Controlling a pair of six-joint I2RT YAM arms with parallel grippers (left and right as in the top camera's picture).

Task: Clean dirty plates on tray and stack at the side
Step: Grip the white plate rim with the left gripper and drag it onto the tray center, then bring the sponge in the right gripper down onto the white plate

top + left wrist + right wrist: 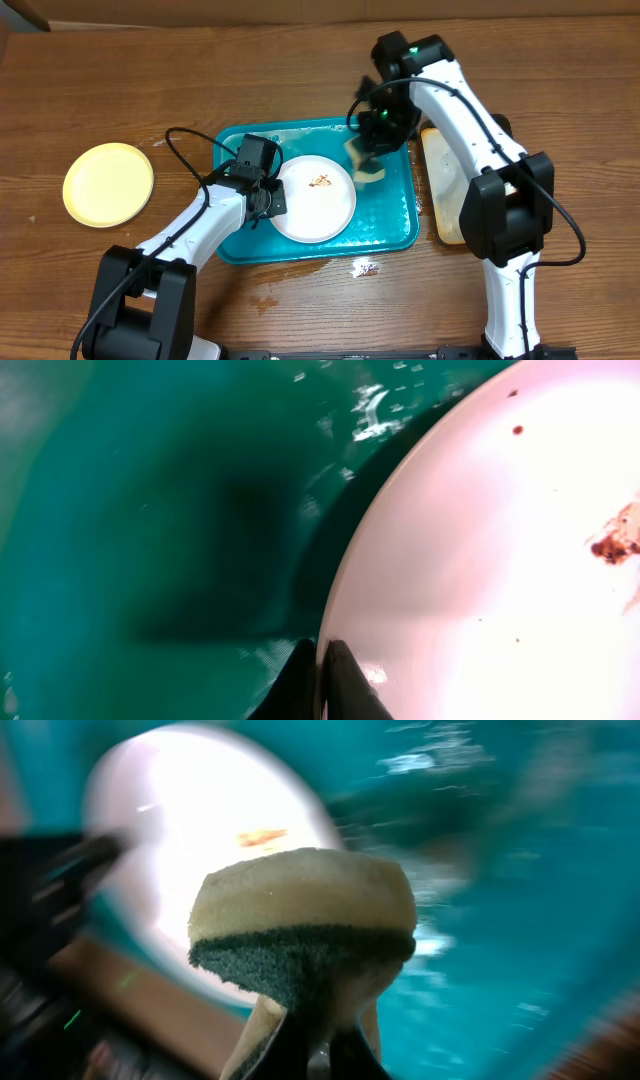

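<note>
Left tool (322, 678) is pinched together on the rim of the white plate (315, 200), at the plate's left edge in the overhead view. That plate lies in the teal tray (400, 235) at frame centre. Right tool (315, 1055) is clamped on a sponge (305, 915), yellow with a dark green scouring face, over the tray's upper right part; we cannot tell whether it touches. We see a brown wooden counter (120, 80). A pale yellow plate (108, 184) sits at left, well apart from the tray, and a tan tray (445, 205) lies at right. Both wrist views show water glinting on the tray floor. The overhead view shows brown smears (321, 181) on the white plate.
</note>
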